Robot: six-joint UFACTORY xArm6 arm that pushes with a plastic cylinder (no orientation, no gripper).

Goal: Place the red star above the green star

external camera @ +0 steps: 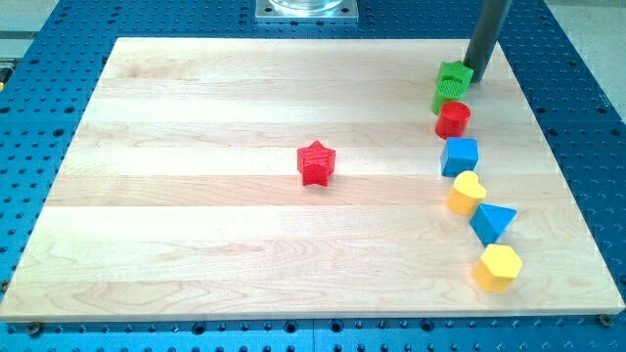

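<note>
The red star (316, 162) lies near the middle of the wooden board (196, 225). The green star (456, 74) sits near the view's top right, at the head of a column of blocks, far to the right of the red star and higher in the view. My tip (476, 66) is at the green star's upper right edge, touching or nearly touching it. The dark rod rises from there out of the view's top.
Below the green star runs a column: a green block (446, 96), a red cylinder (453, 119), a blue cube (460, 155), a yellow heart (467, 192), a blue triangle (492, 222) and a yellow hexagon (498, 267). A blue perforated table (39, 117) surrounds the board.
</note>
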